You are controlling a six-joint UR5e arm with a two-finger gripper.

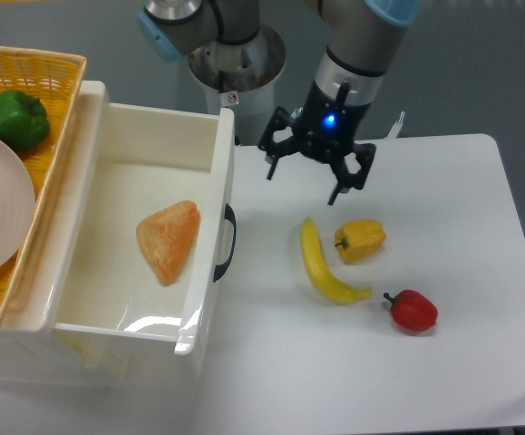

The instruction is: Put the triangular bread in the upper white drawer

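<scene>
Orange-tan triangular bread [169,241] lies flat inside upper white drawer [209,272].

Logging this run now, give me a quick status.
Hand open, empty, over the table by the banana. Triangular bread lying inside the upper white drawer, drawer open. Nothing in the way.

Open tabletop [271,362] beside drawer handle [227,242]; blocked rightward by banana [321,266], yellow pepper [360,240], red pepper [413,310].
</scene>
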